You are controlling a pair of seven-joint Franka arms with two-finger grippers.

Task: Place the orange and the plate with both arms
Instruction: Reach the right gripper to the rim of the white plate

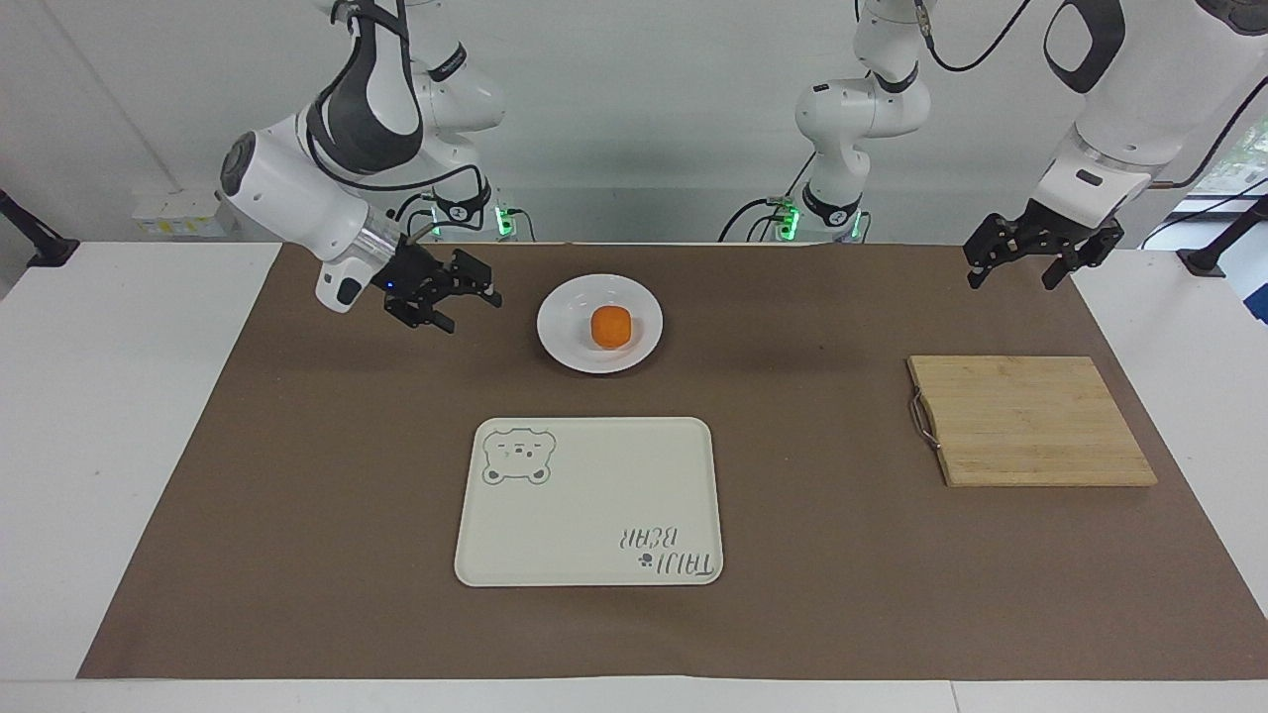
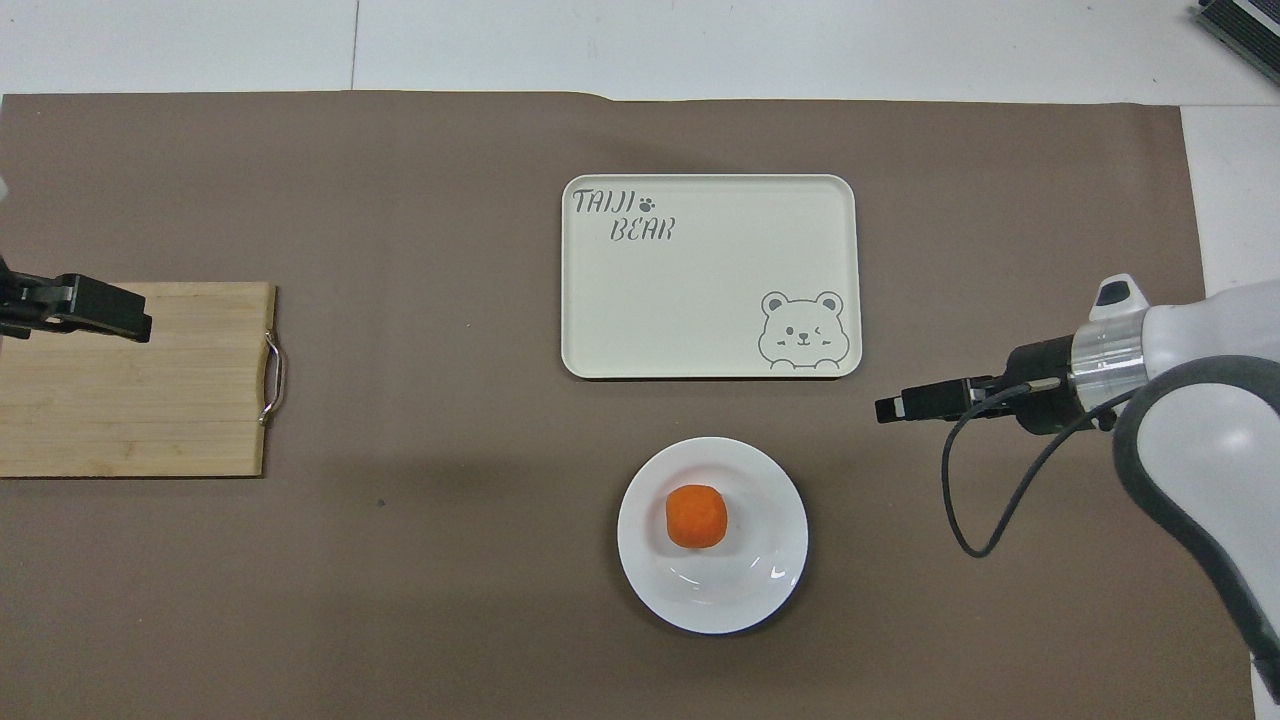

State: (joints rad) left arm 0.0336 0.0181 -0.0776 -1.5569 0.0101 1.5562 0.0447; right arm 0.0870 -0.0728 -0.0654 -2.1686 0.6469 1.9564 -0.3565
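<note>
Orange (image 1: 611, 326) resting inside plate (image 1: 570, 342), near its centre; plate lying flat on brown mat (image 1: 297, 515), at the robots' end of it, about midway between the two arm bases; same pair in overhead view: orange (image 2: 695, 516), plate (image 2: 745, 600).

Cream tray (image 1: 594, 465) with bear drawing and lettering, flat on the mat, farther from the robots than the plate and apart from it, nothing on it; overhead (image 2: 700, 300).

Wooden cutting board (image 1: 1030, 421) with metal handle, toward the left arm's end of the table, well apart from plate and tray; overhead (image 2: 130, 400).

Right gripper (image 1: 466, 297) held low over bare mat beside the plate, toward the right arm's end, aimed sideways at the plate; fingers spread, holding nothing, not touching the plate; overhead (image 2: 900, 408), shown edge-on.

Left gripper (image 1: 1020, 269) raised in the air over the mat's edge at the left arm's end, above the robots' side of the cutting board; fingers spread apart, pointing down, holding nothing; overhead (image 2: 110, 313), tip overlapping the board's corner.
</note>
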